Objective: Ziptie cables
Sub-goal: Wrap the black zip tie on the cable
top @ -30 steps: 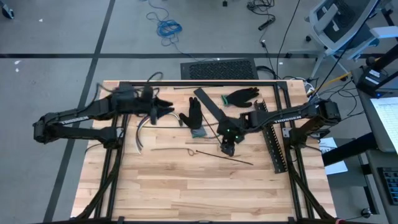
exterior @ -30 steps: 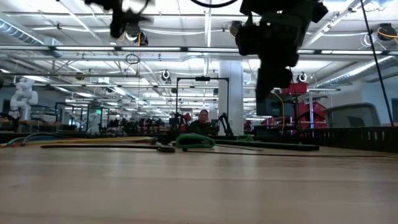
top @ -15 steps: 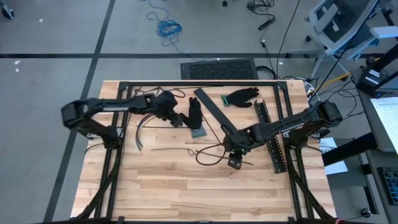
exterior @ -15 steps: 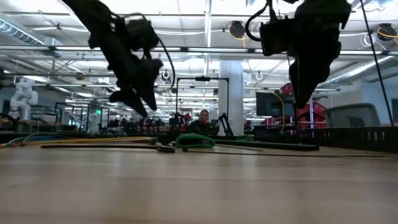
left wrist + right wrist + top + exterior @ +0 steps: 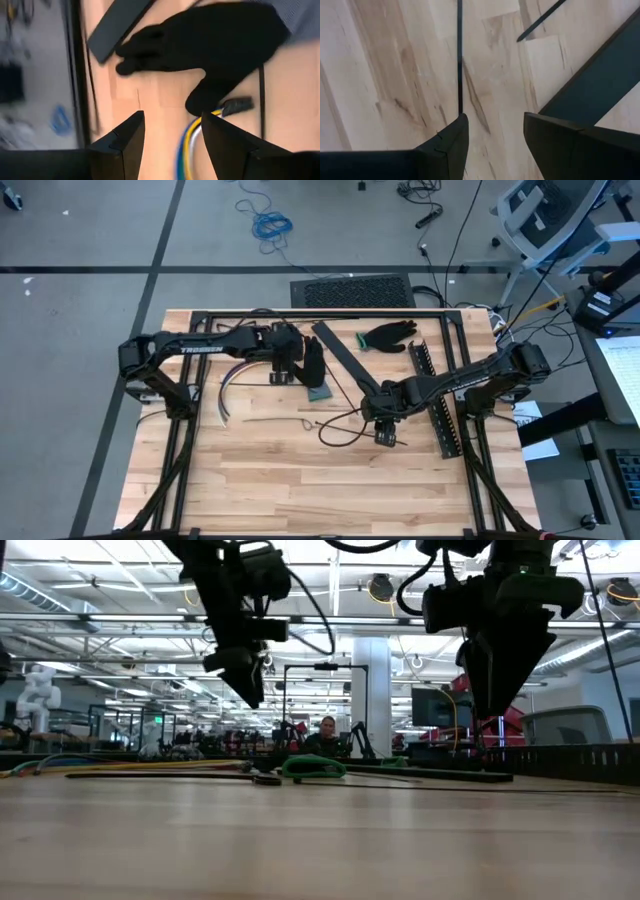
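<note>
Left wrist view: the left gripper (image 5: 172, 145) has its two dark fingers (image 5: 125, 142) parted, a clear gap between them, nothing clamped. Through the gap lie the cables (image 5: 187, 150), yellow, blue and white strands side by side on the wooden table (image 5: 155, 100), one end meeting a small dark connector beside a black glove (image 5: 215, 45) lying flat. A flat black strip (image 5: 115, 25) lies just past the glove's fingertips.

High view: left gripper (image 5: 290, 360) hangs over the far middle of the table (image 5: 300, 480), right beside the glove (image 5: 313, 362); the cables (image 5: 225, 390) curve away from it toward the table's left edge (part of the bundle is hidden under the arm).

Right wrist view: the right gripper (image 5: 495, 145) is likewise part open and empty, fingers (image 5: 447, 147) above bare wood, with a thin black stick (image 5: 459, 65) running up from the inner edge of one finger; whether they touch, I cannot tell.

High view again: right gripper (image 5: 383, 430) sits near the table's middle, well apart from the cables, beside a loop of thin black wire (image 5: 340, 435). A second black glove (image 5: 388, 334) and a black slotted strip (image 5: 435, 395) lie toward the right.
</note>
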Available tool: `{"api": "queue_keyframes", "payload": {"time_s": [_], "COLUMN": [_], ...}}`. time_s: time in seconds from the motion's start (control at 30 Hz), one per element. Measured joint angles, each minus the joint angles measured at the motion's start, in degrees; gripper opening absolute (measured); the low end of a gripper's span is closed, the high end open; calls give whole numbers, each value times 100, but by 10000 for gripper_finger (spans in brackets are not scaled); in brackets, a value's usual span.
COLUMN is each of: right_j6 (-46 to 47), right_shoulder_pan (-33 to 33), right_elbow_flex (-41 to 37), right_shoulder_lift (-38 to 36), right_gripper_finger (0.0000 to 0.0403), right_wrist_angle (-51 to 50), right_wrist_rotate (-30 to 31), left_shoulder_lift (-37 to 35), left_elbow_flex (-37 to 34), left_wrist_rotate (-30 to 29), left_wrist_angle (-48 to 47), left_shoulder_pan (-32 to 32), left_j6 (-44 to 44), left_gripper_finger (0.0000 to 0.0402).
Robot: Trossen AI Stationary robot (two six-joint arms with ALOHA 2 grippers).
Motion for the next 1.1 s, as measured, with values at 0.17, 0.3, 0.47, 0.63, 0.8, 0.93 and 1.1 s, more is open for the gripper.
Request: {"api": "queue_keyframes", "payload": {"time_s": [0.17, 0.3, 0.47, 0.63, 0.8, 0.93, 1.1], "right_j6": [-28, -26, 5, 79, 129, 227, 391], "right_shoulder_pan": [-1, -1, 14, 14, 14, 14, 14], "right_elbow_flex": [0, 0, 0, 0, 0, -2, -2], "right_shoulder_lift": [-1, 0, 0, 0, 0, 0, 0], "right_gripper_finger": [178, 178, 178, 178, 178, 178, 178], "right_wrist_angle": [28, 181, 448, 668, 991, 1203, 1356], "right_wrist_rotate": [0, 1, 1, 0, -2, -25, -164], "left_shoulder_lift": [291, 680, 1101, 1272, 1332, 1456, 1566], "left_elbow_flex": [108, 108, 106, 104, 104, 104, 104], "left_wrist_rotate": [140, 431, 848, 1176, 1240, 1240, 1245], "left_wrist_angle": [-226, -216, -302, -616, -486, -420, -416], "left_shoulder_pan": [-43, -37, -59, -161, -164, -36, 148], "left_j6": [2099, 3008, 3413, 3466, 3714, 3707, 3567], "left_gripper_finger": [191, 191, 191, 191, 191, 191, 191]}}
